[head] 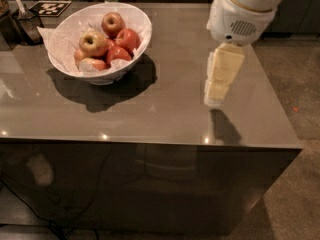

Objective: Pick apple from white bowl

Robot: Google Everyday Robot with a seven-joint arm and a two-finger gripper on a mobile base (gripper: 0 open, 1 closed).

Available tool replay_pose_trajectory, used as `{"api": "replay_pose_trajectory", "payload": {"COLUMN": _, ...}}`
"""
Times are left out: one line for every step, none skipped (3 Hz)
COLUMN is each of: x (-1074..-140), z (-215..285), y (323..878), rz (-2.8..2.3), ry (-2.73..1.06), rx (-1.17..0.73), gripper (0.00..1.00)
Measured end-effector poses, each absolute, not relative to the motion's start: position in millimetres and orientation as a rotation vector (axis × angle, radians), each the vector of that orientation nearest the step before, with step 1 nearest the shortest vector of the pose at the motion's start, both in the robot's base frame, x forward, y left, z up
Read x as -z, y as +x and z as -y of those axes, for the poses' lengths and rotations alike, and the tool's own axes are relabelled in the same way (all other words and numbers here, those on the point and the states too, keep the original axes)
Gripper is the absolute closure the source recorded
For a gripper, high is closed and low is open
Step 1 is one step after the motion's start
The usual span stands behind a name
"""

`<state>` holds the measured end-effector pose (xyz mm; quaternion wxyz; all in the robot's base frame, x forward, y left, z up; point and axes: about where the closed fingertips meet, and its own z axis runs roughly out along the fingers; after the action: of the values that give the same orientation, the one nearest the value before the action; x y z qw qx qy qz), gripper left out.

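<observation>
The white bowl [134,19], wide and lined with crumpled white paper, stands at the back left of the grey table. It holds several apples. The apple [93,43], golden-green with a dark stem dimple, lies on top at the bowl's left middle. Red apples lie around it, one with yellow streaks [113,23] behind it. My gripper [216,98] hangs from the white arm over the right part of the table, far right of the bowl and clear of it, pointing down.
A dark cup with a utensil [27,23] and a black-and-white marker card [50,7] stand at the back left behind the bowl. The table's right edge [280,99] drops to a speckled floor.
</observation>
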<state>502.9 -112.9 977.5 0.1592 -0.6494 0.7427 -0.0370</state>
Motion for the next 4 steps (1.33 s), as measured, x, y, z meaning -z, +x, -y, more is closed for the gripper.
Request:
{"api": "replay_pose_trajectory", "payload": {"x": -986, "z": 71, "y": 531, "rz": -2.062, "ry": -1.906, "rx": 0.113, "gripper": 0.00}}
{"api": "replay_pose_trajectory", "payload": {"x": -989, "z": 65, "y": 533, "rz": -2.042, "ry": -1.905, "rx": 0.115, "gripper": 0.00}}
{"api": "replay_pose_trajectory", "payload": {"x": -1000, "z": 49, "y": 539, "rz": -1.990, "ry": -1.903, "rx": 0.122, "gripper": 0.00}}
{"api": "replay_pose_trajectory", "payload": {"x": -1024, "z": 18, "y": 545, "rz": -1.894, "ry": -1.949, "rx": 0.190, "gripper": 0.00}}
